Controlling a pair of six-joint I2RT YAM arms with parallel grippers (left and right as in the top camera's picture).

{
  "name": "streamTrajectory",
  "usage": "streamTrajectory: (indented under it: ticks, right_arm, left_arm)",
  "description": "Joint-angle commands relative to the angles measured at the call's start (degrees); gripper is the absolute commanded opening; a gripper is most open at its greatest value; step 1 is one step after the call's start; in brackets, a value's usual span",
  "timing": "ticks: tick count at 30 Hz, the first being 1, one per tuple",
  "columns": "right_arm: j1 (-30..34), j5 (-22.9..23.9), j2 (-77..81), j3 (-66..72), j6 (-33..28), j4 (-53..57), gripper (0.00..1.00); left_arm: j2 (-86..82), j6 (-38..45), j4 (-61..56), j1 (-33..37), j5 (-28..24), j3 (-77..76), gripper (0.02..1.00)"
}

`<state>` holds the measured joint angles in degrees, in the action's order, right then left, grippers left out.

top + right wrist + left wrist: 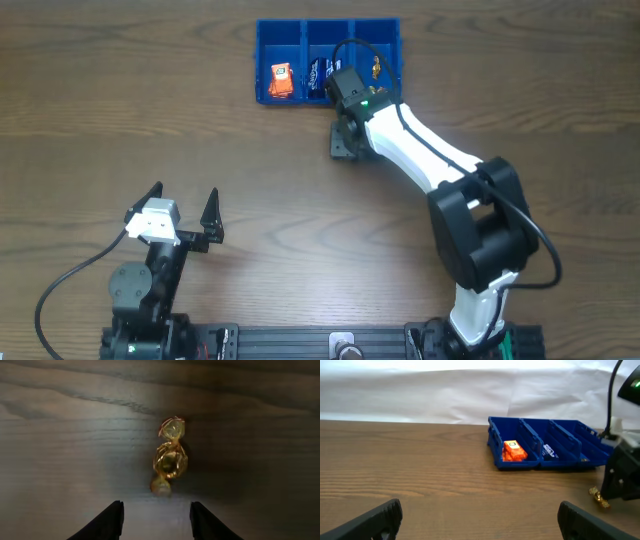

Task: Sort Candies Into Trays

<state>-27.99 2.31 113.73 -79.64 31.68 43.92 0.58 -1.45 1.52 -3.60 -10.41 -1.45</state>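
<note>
A blue tray [262, 50] with three compartments stands at the table's far middle. An orange candy [283, 80] lies in its left compartment, a dark blue candy [320, 74] in the middle one, and a gold candy [375, 68] in the right one. Just in front of the tray, my right gripper [345, 140] hovers low over the table. Its own view shows it open [156, 515], with a gold wrapped candy [169, 457] on the wood just beyond the fingertips. My left gripper [185, 205] stands open and empty at the near left, facing the tray [515, 464], the orange candy [514, 451] and the gold candy [599, 497].
The wooden table [150, 100] is bare to the left of the tray and across the middle. The right arm's white link [420, 150] slants from the near right up to the tray. A white wall [420, 395] stands behind the table's far edge.
</note>
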Motion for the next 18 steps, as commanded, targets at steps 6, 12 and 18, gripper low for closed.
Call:
streamTrajectory:
  ticks: [6, 12, 18]
  right_arm:
    - [1.9, 1.2, 3.1, 0.2, 1.6, -2.7, 0.424]
    - [2.0, 2.1, 3.1, 0.2, 1.5, -4.1, 0.529]
    - [2.3, 3.2, 4.9, 0.2, 1.3, -6.1, 0.522]
  left_arm:
    - [-0.3, 0.2, 1.8, -0.2, -1.1, 1.2, 0.998]
    - [-0.3, 0.2, 1.8, -0.2, -1.1, 1.2, 0.998]
    - [-0.3, 0.2, 1.8, -0.2, -1.1, 1.2, 0.998]
